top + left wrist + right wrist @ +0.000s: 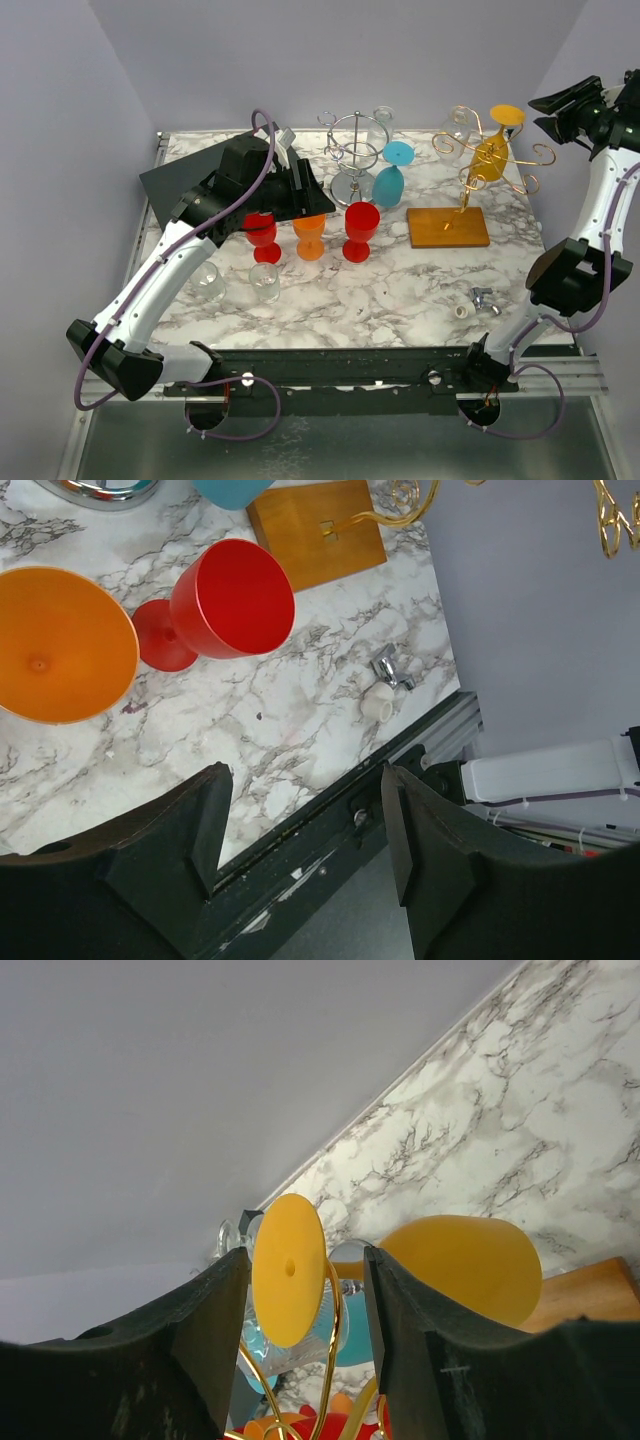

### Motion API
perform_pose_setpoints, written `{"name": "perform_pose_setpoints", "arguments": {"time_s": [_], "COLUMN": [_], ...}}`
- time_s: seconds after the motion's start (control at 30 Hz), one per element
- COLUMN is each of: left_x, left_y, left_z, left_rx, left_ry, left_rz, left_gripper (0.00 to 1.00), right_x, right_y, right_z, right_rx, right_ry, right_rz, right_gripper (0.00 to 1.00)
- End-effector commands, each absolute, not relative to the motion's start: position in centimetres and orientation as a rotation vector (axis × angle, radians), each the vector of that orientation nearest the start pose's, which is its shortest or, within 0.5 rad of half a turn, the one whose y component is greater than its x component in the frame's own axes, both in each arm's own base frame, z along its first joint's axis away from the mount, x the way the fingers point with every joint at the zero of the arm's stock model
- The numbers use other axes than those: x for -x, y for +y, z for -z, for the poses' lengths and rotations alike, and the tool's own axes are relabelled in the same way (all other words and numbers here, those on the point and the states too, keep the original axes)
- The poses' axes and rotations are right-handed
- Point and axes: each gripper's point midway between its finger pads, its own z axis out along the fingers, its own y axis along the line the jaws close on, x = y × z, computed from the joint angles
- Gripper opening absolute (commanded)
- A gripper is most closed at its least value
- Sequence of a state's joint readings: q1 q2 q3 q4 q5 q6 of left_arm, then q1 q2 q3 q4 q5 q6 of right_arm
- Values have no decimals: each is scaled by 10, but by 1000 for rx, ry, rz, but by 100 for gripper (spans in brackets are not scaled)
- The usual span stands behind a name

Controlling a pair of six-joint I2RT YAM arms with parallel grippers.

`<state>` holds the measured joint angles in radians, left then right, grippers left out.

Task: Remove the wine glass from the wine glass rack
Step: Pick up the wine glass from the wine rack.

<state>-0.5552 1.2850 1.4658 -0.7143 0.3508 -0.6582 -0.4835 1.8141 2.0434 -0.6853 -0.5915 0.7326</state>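
Observation:
A yellow wine glass point(490, 152) hangs upside down on the gold wire wine glass rack point(522, 168), which stands on a wooden base point(447, 227) at the back right. Its round foot point(507, 114) points up. My right gripper point(542, 112) hovers just right of that foot, open. In the right wrist view the foot point(288, 1270) appears between the two fingers of the right gripper point(305, 1255), with a gap on each side, and the bowl point(460, 1260) lies behind the right finger. My left gripper point(310, 195) hangs open and empty above the standing glasses.
A silver rack point(355, 160) holds a blue glass point(392, 175) and a clear one point(380, 125). Two red glasses point(362, 228) point(263, 235) and an orange one point(310, 235) stand mid-table. Two clear glasses point(265, 280) sit front left. Small fittings point(480, 297) lie front right.

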Motion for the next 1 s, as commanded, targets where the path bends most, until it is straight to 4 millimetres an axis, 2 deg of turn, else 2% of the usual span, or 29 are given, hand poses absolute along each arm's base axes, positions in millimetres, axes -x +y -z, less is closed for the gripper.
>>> {"name": "perform_pose_setpoints", "arguments": {"time_s": [0.0,0.23,0.5,0.97], "left_x": [-261,-263,-264,-264], "left_y": [-263,-262,-263,-261], "left_z": [-338,-337,-337,-335], "left_rx": [-114,-105,-96,-88], "left_ry": [2218,2221,2221,2225], "left_rz": [1104,1099,1101,1100], "left_gripper": [67,67,67,66], "right_x": [-491,-499,-500,-495], "right_y": [-107,-93,-88,-94], "right_z": [-359,-346,-342,-362], "right_rx": [-794,-787,-793,-807], "right_ry": [1867,1891,1891,1849], "right_rz": [-802,-820,-841,-779], "right_gripper": [54,47,38,25]}}
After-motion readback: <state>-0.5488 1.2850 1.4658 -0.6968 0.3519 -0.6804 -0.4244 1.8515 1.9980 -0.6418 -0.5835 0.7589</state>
